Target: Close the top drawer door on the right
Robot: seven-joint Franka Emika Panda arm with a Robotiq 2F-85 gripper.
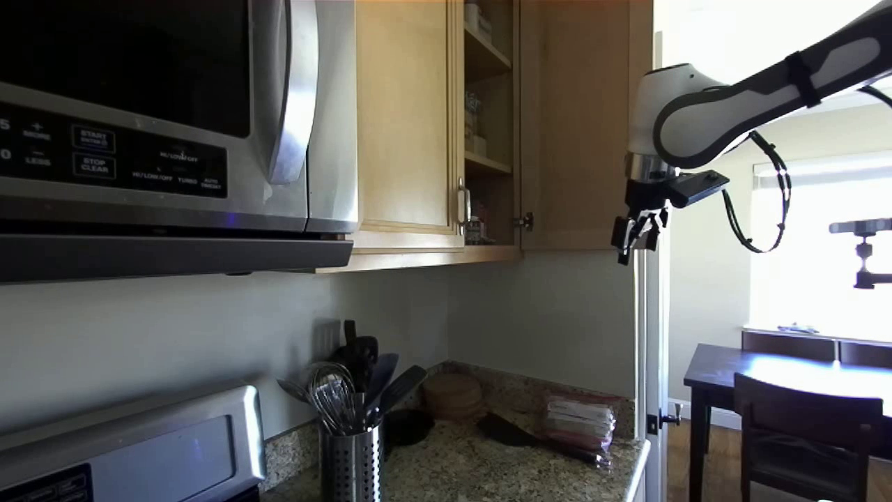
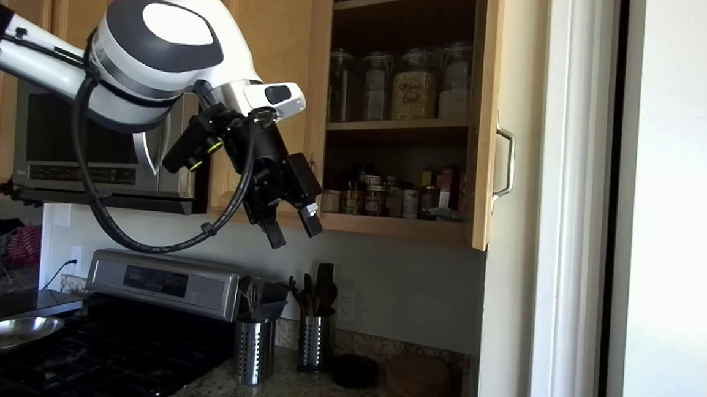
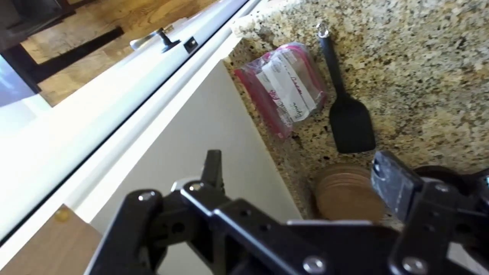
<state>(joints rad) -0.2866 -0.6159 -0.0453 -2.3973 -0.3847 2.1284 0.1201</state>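
The upper cabinet door, a light maple panel, stands wide open in an exterior view (image 1: 575, 125). It shows nearly edge-on in an exterior view (image 2: 489, 108), with its metal bar handle (image 2: 506, 162) on the outer face. A wood corner (image 3: 57, 240), apparently of this door, shows at the lower left of the wrist view. My gripper is open and empty in both exterior views (image 1: 636, 245) (image 2: 293, 230), its fingers pointing down. It hangs near the door's free edge, on its inner side, with no contact visible. The fingers are wide apart in the wrist view (image 3: 300, 168).
The matching cabinet door (image 1: 408, 118) nearer the microwave (image 1: 334, 118) is shut. Shelves hold jars (image 2: 414, 92) and spices (image 2: 375, 200). Below, the granite counter (image 3: 420, 76) holds utensil holders (image 2: 254, 352), a spatula (image 3: 351, 126) and a plastic bag (image 3: 286, 88). A white door frame (image 2: 574, 206) stands beside the cabinet.
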